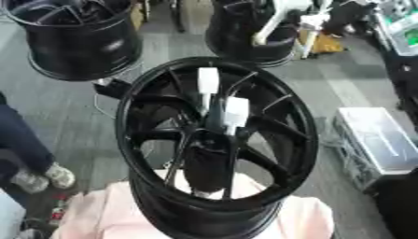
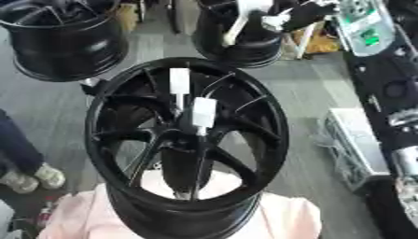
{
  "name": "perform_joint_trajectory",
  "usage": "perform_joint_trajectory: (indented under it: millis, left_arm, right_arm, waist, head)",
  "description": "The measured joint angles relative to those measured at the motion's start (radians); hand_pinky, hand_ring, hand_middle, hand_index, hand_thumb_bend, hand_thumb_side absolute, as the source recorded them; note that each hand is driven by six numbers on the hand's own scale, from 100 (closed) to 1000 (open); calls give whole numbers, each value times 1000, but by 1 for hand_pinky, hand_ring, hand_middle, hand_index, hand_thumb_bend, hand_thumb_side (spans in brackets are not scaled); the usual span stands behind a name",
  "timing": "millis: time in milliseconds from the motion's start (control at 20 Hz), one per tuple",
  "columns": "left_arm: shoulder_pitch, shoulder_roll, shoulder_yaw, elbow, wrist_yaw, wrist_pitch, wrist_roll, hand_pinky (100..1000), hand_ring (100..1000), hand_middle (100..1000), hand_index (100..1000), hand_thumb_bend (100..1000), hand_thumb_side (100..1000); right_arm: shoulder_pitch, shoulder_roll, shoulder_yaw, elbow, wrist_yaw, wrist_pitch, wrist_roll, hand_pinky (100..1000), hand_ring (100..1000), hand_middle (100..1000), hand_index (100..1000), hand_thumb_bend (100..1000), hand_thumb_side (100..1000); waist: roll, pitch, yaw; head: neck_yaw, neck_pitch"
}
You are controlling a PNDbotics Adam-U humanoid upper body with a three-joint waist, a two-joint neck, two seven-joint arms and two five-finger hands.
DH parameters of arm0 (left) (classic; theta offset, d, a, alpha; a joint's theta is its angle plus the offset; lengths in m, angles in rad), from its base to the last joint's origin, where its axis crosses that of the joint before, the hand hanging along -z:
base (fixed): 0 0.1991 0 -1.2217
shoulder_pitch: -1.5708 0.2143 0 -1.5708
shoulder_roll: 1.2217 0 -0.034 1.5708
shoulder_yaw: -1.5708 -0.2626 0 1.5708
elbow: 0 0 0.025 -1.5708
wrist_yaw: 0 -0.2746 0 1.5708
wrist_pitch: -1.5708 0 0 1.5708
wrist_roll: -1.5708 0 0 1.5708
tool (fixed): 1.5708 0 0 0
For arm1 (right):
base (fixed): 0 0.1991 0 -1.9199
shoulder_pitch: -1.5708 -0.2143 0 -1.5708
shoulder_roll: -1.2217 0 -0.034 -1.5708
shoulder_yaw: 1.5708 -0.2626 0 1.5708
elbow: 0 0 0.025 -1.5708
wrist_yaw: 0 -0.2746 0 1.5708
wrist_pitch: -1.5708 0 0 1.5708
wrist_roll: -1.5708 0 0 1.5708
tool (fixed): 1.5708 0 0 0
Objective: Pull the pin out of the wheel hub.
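Wheel hub (image 2: 274,122) holding 2 white pins (image 2: 202,113)

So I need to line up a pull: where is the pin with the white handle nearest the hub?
The lower white-handled pin stands at the hub centre of the black wheel, mid-frame in both eye views, below and right of the other white-handled pin.

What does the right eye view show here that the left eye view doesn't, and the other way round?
Only the right eye view shows the black equipment running down its right edge, beside the clear box. Only the left eye view shows the clear box whole, with more floor to the left of the wheel. Both show the black wheel on pink cloth, two white tags standing at its hub, two more wheels behind, and a person's shoes at left. A robot hand appears at the top in both.
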Motion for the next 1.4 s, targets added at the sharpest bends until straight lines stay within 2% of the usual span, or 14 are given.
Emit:
perform_joint_trajectory:
  millis: [50,100,150,200,250,350,400,450,500,550,700,950,1150,1400]
  left_arm:
    - [0,0,0,0,0,1,2,692,615,593,659,100,859]
    - [0,0,1,0,0,1,2,692,615,593,659,100,859]
    - [0,0,2,0,0,1,4,692,615,593,659,100,859]
    - [0,0,3,0,0,1,5,692,615,593,659,100,859]
    - [0,0,4,0,0,1,6,692,615,593,659,100,860]
    - [-1,0,6,-1,0,2,9,692,615,593,658,100,861]
    - [-1,0,7,-1,0,2,10,692,615,593,658,100,861]
    - [-1,0,7,-1,0,1,11,692,615,592,658,100,860]
    - [-1,0,9,-1,0,1,12,692,615,592,658,100,860]
    - [-1,0,11,-1,0,1,13,692,615,592,658,100,861]
    - [-1,0,12,-2,0,1,15,692,615,592,658,100,861]
    - [-1,0,13,-2,0,1,15,692,616,593,659,100,862]
    - [-1,0,13,-2,0,1,15,692,616,593,658,100,862]
    - [-1,-1,12,-3,1,1,15,692,616,593,658,100,862]
  right_arm:
    - [56,-15,-30,-5,-12,16,-36,437,379,383,464,277,266]
    - [110,-25,-57,-8,-21,30,-68,443,390,396,475,265,157]
    - [171,-30,-86,-10,-29,43,-102,447,394,397,479,289,267]
    - [230,-31,-115,-11,-35,54,-136,447,394,397,479,289,267]
    - [281,-31,-140,-11,-38,64,-166,486,444,448,529,308,270]
    - [396,-11,-202,-2,-39,94,-249,630,633,701,765,354,324]
    - [450,8,-230,11,-33,113,-292,630,633,701,765,354,324]
    - [495,29,-252,26,-24,132,-330,717,746,826,868,390,377]
    - [536,55,-271,45,-10,154,-369,717,746,826,868,390,377]
    - [566,79,-285,62,5,172,-401,739,771,857,905,397,403]
    - [618,151,-314,88,26,208,-487,738,767,855,903,400,412]
    - [629,248,-324,44,21,229,-593,718,751,838,889,390,416]
    - [630,313,-308,-39,21,239,-594,695,725,810,870,371,393]
    - [648,393,-268,-155,-3,234,-542,670,681,767,853,353,385]
  waist:
    - [-1,0,-4]
    - [-1,0,-7]
    - [0,0,-11]
    - [1,1,-13]
    - [3,1,-15]
    - [4,2,-21]
    - [4,3,-25]
    - [5,4,-27]
    - [7,5,-29]
    - [9,6,-31]
    - [12,6,-37]
    - [16,6,-39]
    - [19,6,-39]
    - [23,9,-44]
  head:
    - [1,0]
    - [3,0]
    - [5,0]
    - [6,0]
    - [7,0]
    - [10,0]
    - [11,0]
    - [13,0]
    - [16,0]
    - [18,0]
    - [18,0]
    - [18,0]
    - [18,0]
    - [18,0]
